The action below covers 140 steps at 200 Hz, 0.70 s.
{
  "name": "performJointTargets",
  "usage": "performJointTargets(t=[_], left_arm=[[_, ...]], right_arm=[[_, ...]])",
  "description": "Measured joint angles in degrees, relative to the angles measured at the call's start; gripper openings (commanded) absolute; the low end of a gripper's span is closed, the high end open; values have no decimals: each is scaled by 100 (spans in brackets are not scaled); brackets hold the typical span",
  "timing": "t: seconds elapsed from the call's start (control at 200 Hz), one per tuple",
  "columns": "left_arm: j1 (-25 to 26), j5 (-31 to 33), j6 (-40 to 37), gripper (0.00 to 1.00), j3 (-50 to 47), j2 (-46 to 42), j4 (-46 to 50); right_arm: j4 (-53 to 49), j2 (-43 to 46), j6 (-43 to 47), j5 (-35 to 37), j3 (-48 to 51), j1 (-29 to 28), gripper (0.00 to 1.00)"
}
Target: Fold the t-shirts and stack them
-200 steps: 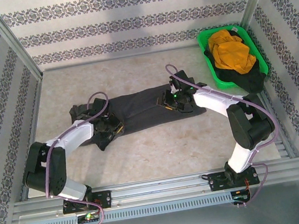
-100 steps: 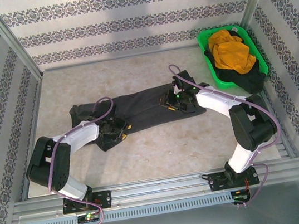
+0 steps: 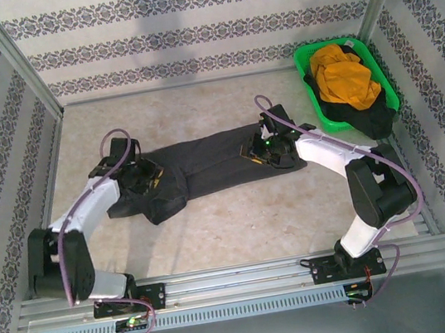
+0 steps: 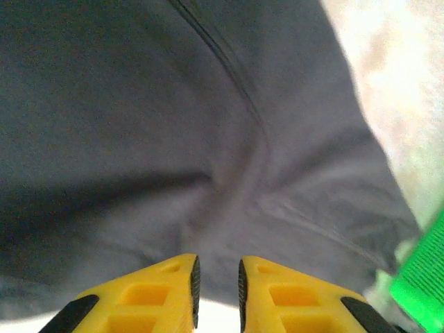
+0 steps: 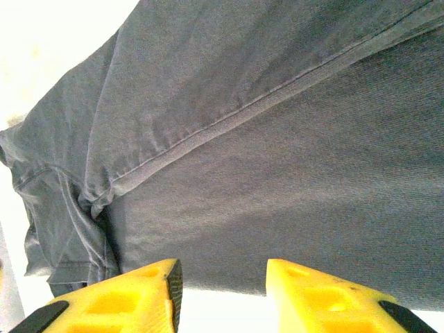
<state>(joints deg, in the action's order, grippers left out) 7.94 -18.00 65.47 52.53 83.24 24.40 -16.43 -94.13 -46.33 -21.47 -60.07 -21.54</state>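
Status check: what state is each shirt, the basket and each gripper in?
green basket: upright, loaded.
grey t-shirt: spread long on the table, partly folded.
orange t-shirt: crumpled in the basket.
black t-shirt: bunched under it, spilling over the rim.
left gripper: narrowly open, empty.
right gripper: open, empty.

1 overhead view from behind, 2 wrist views close over the same charcoal t-shirt (image 3: pixel 214 163)

- left arm (image 3: pixel 79 217): elbow folded back, forearm reaching to the left end of the grey t-shirt (image 3: pixel 214 163).
- left gripper (image 3: pixel 147 178) low over the cloth, jaws a narrow slit apart, nothing between them.
- right arm (image 3: pixel 348 164): arched to the shirt's right end.
- right gripper (image 3: pixel 258 149) jaws wider apart, empty.
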Motion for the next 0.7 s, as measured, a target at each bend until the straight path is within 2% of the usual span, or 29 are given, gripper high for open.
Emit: performJointTargets(t=[0.16,0.53,0.699], left_arm=[[-92,-44,-431,22,-44,693,44],[787,-76,-457,20,-503,715,-42],[857,-4,-490,22,-498,774,-35]], right_arm=[[-2,-15,2,-48,-17,2,38],[4,-46,2,-59,-17,2,38],[39,-146,0,-98,-17,2,38]])
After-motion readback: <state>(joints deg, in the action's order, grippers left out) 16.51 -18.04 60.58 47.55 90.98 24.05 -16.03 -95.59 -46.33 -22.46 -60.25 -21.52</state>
